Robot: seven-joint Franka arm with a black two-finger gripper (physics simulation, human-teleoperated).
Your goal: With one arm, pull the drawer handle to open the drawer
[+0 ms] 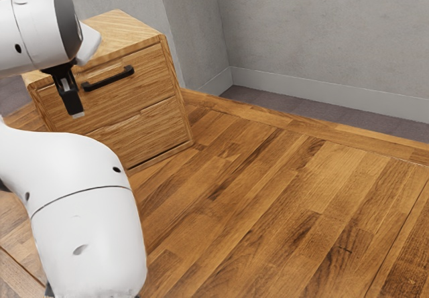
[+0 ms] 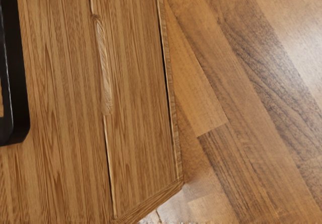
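A wooden cabinet stands against the grey wall at the exterior view's upper left. Its upper drawer carries a long black handle and looks flush with the cabinet front. My gripper hangs in front of that drawer, a little toward the exterior view's left of the handle and lower than it, apart from the bar. In the wrist view the handle shows as a dark bar beside the drawer front, with the seam to the lower drawer further out.
A lower drawer without a visible handle sits under the upper one. Wooden floor stretches toward the exterior view's right, bounded by a grey wall and baseboard. My own white arm fills the lower left.
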